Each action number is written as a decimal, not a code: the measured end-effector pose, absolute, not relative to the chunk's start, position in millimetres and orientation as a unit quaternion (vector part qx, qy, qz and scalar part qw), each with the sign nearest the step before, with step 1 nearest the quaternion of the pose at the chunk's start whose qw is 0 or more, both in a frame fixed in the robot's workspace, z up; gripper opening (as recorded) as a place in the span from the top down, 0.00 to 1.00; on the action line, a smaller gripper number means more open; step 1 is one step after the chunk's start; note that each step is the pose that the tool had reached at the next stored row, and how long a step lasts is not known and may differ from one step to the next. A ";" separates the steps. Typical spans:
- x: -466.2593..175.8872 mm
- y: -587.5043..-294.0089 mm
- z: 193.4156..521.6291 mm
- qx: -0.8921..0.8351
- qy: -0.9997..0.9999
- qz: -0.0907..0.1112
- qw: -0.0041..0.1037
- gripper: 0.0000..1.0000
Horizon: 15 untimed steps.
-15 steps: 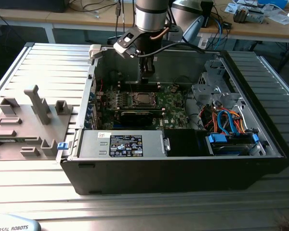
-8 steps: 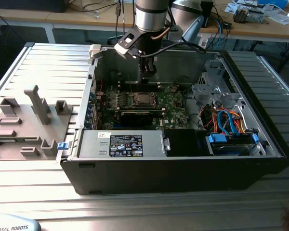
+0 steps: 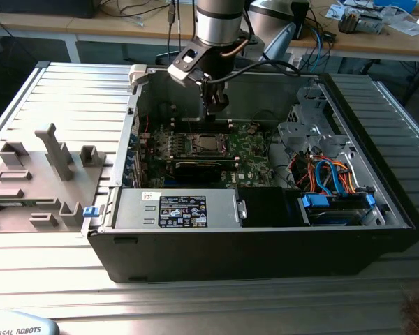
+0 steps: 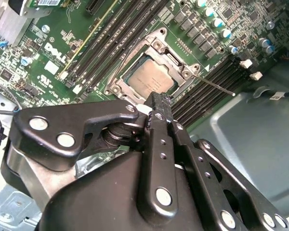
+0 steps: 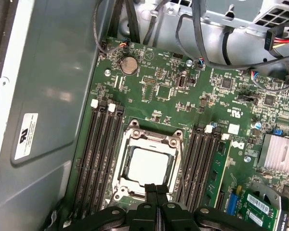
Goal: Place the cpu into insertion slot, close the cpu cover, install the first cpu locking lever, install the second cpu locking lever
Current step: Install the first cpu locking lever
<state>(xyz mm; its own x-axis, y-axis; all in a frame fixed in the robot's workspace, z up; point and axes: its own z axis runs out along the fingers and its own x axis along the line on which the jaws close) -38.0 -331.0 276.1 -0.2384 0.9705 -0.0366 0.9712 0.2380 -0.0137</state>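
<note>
Cpu (image 5: pixel 149 166) lies flat in the socket (image 5: pixel 119 188). The silver cover (image 5: pixel 154 138) is folded down around its edges. The socket sits between 2 banks of memory slots (image 5: pixel 98 154), in the far part of the open computer case (image 3: pixel 265 244). The gripper (image 5: pixel 156 188) hangs just above the socket's edge, fingers clenched together on nothing.

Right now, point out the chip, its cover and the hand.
chip (image 5: pixel 148 166), first wrist view, centre of top.
cover (image 5: pixel 154 139), first wrist view, silver rim.
hand (image 5: pixel 156 190), first wrist view, between its fingertips.
</note>
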 end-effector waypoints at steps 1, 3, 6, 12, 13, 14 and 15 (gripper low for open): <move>-38.0 -331.0 276.1 0.615 0.788 -0.017 0.010 0.89; -38.0 -330.9 276.1 0.610 0.792 -0.017 0.011 0.89; -38.0 -330.9 276.1 0.602 0.798 -0.018 0.012 0.89; -38.0 -331.0 276.1 0.586 0.810 -0.019 0.013 0.89; -38.1 -331.0 276.1 0.583 0.812 -0.020 0.014 0.89; -38.0 -331.0 276.1 0.581 0.813 -0.020 0.014 0.89; -38.0 -331.0 276.1 0.579 0.815 -0.020 0.014 0.89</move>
